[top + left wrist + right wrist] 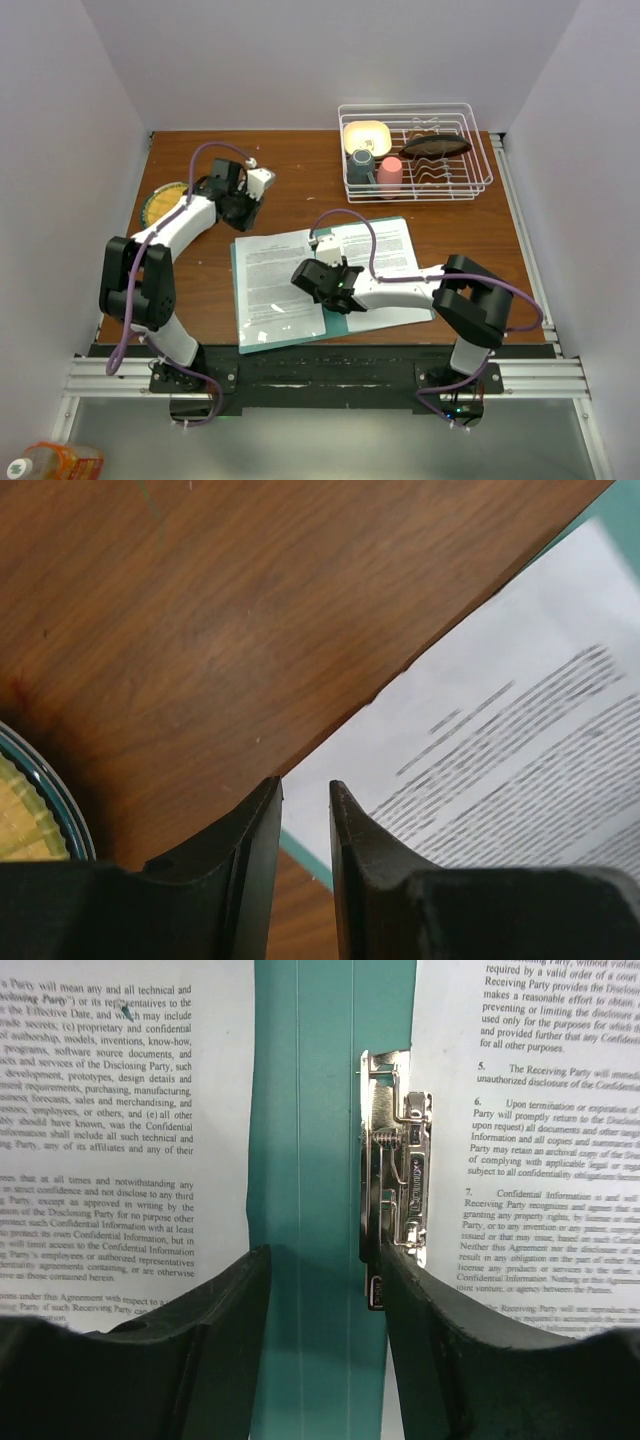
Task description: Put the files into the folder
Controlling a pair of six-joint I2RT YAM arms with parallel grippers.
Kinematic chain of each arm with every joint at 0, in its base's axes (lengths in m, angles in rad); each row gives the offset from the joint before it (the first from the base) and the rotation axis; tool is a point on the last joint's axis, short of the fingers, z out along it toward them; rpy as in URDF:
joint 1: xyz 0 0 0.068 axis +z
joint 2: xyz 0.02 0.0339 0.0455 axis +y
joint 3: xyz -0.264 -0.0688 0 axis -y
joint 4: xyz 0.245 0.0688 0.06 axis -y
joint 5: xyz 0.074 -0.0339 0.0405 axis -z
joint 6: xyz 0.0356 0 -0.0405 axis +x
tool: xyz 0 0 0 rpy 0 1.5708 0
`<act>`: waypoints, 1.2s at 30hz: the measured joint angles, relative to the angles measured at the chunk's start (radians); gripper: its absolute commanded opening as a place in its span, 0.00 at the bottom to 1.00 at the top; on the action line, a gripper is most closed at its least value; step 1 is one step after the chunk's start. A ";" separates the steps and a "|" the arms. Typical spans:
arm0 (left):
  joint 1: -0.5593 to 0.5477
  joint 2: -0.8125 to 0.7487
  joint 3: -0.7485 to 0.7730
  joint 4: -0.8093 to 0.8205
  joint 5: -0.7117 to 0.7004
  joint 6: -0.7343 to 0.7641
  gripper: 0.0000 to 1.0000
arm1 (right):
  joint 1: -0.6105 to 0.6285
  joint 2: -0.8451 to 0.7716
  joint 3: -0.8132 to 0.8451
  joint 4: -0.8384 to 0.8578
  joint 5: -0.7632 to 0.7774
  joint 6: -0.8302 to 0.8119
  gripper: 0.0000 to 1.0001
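The teal folder point(237, 290) lies open on the wooden table, and the files lie on it as two printed white sheets, one on the left leaf point(278, 280) and one on the right leaf point(385, 250). My right gripper point(340, 290) hovers over the centre crease. In the right wrist view it point(325, 1260) is open, straddling the bare teal spine point(320, 1080), with its right finger beside a metal clip point(400, 1180) at the right sheet's point(540, 1140) inner edge. My left gripper point(240, 210) sits at the folder's far left corner, slightly open point(305, 783) and empty, above the sheet's point(500, 750) corner.
A white wire dish rack point(415, 150) stands at the back right, holding a yellow bowl, a grey cup, a pink cup and a dark item. A yellow plate with a teal rim point(163, 203) lies at the left, close to my left gripper. Walls enclose three sides.
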 measured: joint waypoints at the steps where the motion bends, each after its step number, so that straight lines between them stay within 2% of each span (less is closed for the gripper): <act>1: 0.009 -0.001 -0.020 0.005 -0.013 0.007 0.31 | -0.007 -0.006 0.004 -0.023 -0.007 -0.047 0.54; 7: 0.005 0.026 -0.082 0.001 -0.031 0.022 0.30 | 0.043 -0.042 0.027 -0.084 -0.050 -0.269 0.56; 13: -0.003 0.012 -0.069 -0.020 0.029 0.017 0.32 | 0.150 -0.128 0.028 -0.089 -0.045 -0.371 0.57; 20: -0.106 -0.030 -0.080 -0.025 0.069 0.017 0.31 | 0.312 -0.269 -0.046 0.048 -0.033 -0.483 0.58; 27: -0.135 0.061 -0.110 -0.015 0.044 0.014 0.30 | 0.425 -0.120 -0.060 0.144 -0.047 -0.561 0.57; 36: -0.135 0.099 -0.106 -0.003 0.003 0.013 0.30 | 0.459 0.047 -0.048 0.227 -0.037 -0.610 0.57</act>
